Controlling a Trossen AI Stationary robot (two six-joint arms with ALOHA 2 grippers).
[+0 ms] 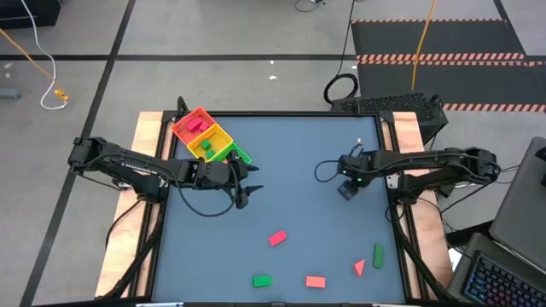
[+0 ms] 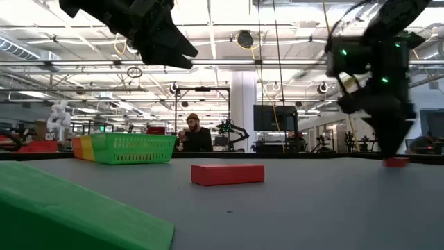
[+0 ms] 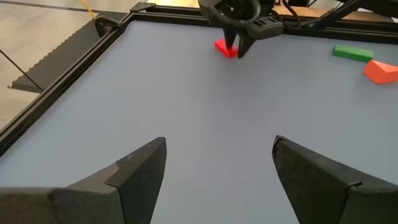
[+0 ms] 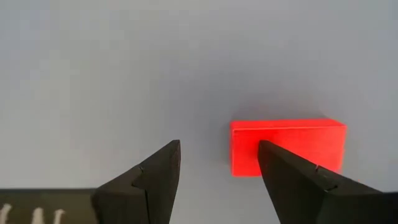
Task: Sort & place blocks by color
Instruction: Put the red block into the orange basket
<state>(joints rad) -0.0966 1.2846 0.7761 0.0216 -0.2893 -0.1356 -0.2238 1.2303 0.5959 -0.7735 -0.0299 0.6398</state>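
Note:
My right gripper [image 4: 217, 144] points down, open, low over the table's right half [image 1: 347, 189]. A small red block [image 4: 287, 146] lies flat under it, mostly outside the gap, with one fingertip [image 4: 280, 168] in front of its edge; the left wrist view shows this block [image 3: 225, 48] beside the fingers. Hovering open near the tray [image 1: 201, 136], my left gripper [image 1: 243, 194] has nothing between its fingers [image 3: 217, 174]. Loose on the near table lie a pink-red brick [image 1: 277, 239], a green brick [image 1: 262, 280], a red brick [image 1: 315, 280], a red wedge [image 1: 359, 268] and a green brick [image 1: 378, 254]. My right gripper has one fingertip [image 4: 280, 168] standing over the red block's near edge [image 4: 245, 158], coming from above. I cannot tell whether it touches the block. The block lies flat on the table.
The red-yellow-green tray sits at the far left corner with a few blocks inside. Wooden strips edge the table left and right [image 1: 149, 136]. A person [image 2: 196, 135] sits far behind the table. Bare table lies between the two grippers.

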